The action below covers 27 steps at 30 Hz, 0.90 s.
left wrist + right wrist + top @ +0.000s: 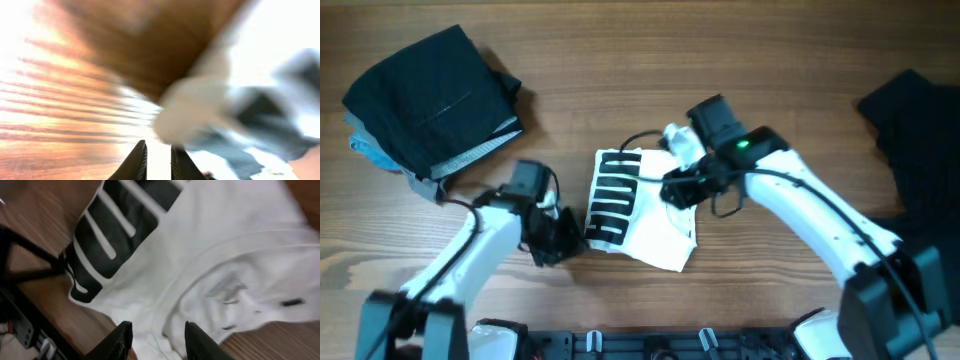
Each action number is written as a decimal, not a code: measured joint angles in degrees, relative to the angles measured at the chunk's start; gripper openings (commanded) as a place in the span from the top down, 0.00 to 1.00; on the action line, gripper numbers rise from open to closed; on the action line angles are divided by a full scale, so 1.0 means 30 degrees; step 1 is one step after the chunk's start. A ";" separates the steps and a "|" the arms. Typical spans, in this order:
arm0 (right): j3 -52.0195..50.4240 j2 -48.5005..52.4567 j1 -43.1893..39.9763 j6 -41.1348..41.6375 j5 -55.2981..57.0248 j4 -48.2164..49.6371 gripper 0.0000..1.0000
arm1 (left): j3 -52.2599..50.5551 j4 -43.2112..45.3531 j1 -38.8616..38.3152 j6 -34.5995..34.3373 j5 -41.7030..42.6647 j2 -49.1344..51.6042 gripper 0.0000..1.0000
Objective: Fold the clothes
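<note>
Fabric of the large white short-sleeved cotton T-shirt with the black striped print lay doubled into a compact packet at the middle of the light brown wooden bench, somewhat toward its near edge. Both arms were bent in over it, seemingly to tidy the fold from opposite sides. The left gripper sat low at the packet's near-left corner, just beside or touching the printed edge. Its jaws stood almost together with only a slit between, and the blurred left wrist view did not show whether any cloth was pinched there. The right gripper hung over the shirt's far-right part, jaws partly apart, white cloth lying under the gap and nothing visibly clamped, which read as a press or a release rather than a carry. The packet's long axis ran from the far edge toward the near edge, leaning slightly right as it came nearer, with the print along its left side and the small black hem tag on the plain white part. A stack of folded dark garments occupied the far-left corner, probably finished, while a loose black garment lay at the right edge.
</note>
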 measured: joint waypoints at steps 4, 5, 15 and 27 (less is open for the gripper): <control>-0.0933 0.2521 0.0772 0.1676 -0.0291 -0.0226 0.73 | 0.2572 -0.0335 0.0182 0.1173 0.0022 -0.1625 0.83; -0.1100 0.3053 0.0750 0.2091 -0.0313 -0.0270 0.77 | 0.2878 -0.0168 0.0182 0.1282 0.0051 -0.1960 0.85; -0.1129 0.5195 -0.0423 0.4138 -0.1661 -0.0947 0.85 | 0.2754 0.2499 -0.1392 0.1858 0.0175 -0.1341 0.96; -0.1472 0.2164 -0.0423 0.4182 -0.0984 -0.0685 0.67 | 0.2419 0.2164 -0.2900 0.1239 0.0372 0.5202 0.93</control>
